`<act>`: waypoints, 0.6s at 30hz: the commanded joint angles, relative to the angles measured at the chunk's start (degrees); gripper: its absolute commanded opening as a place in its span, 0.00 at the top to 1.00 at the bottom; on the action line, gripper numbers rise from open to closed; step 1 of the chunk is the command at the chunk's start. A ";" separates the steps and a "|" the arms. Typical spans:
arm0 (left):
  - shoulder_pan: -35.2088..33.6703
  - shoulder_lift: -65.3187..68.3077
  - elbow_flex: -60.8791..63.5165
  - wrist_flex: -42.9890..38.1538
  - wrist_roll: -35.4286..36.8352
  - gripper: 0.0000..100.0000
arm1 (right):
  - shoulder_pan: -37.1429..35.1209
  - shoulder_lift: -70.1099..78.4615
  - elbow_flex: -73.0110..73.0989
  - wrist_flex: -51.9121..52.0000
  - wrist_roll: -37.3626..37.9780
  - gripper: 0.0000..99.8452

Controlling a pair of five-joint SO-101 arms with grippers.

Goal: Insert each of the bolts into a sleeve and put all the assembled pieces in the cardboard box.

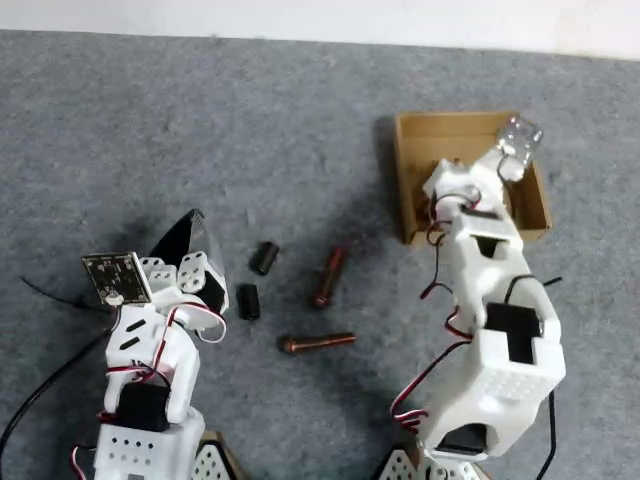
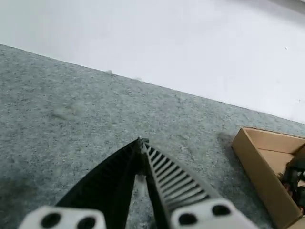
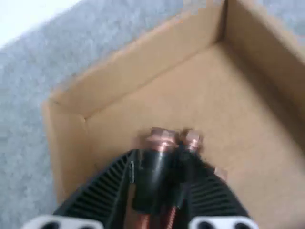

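R fingers [image 3: 107,183] pinch sleeved bolt [image 3: 156,160] over box [image 3: 133,62], next prob. release inside; L fingers [image 2: 169,174] pressed together.

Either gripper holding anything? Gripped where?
Right gripper grips a copper bolt in a black sleeve by the sleeve, over the brown cardboard box. Left gripper holds nothing.
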 commanded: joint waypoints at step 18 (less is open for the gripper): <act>-0.66 -0.40 1.19 -0.09 -0.26 0.99 | -17.98 -36.88 17.71 13.23 -0.09 0.82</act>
